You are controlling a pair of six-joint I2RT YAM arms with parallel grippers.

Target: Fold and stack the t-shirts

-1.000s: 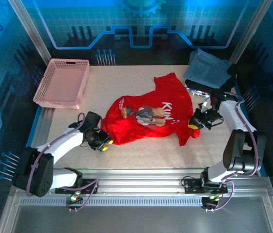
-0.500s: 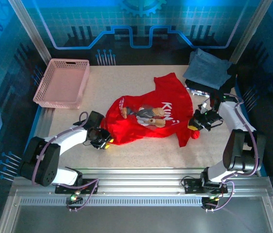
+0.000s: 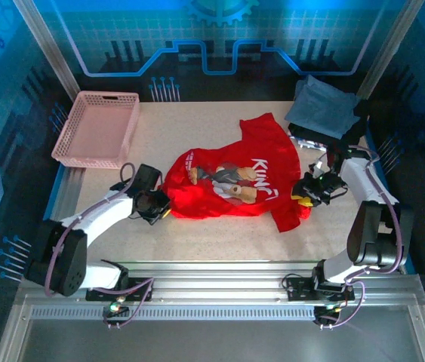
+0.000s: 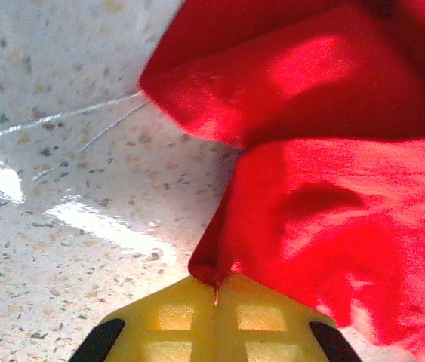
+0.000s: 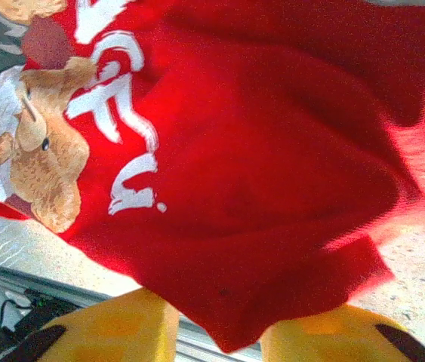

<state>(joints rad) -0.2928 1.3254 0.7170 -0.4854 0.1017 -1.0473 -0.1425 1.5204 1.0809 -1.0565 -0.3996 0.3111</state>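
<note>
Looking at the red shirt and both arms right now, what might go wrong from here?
The left jaws pinch only a small tip of the red t-shirt, so a pull may slip it free. The right jaws stand apart with the shirt's edge loose between them, so a one-sided pull would likely drag and bunch the cloth across the table rather than flatten it.

i'm in a robotics lab cell: my left arm (image 3: 103, 215) and right arm (image 3: 367, 181) are bolted to an aluminium rail (image 3: 220, 265), and the speckled table (image 3: 197, 128) stands inside metal posts (image 3: 44, 45) and blue panels (image 3: 272, 30) printed with circuit lines and a gear.
</note>
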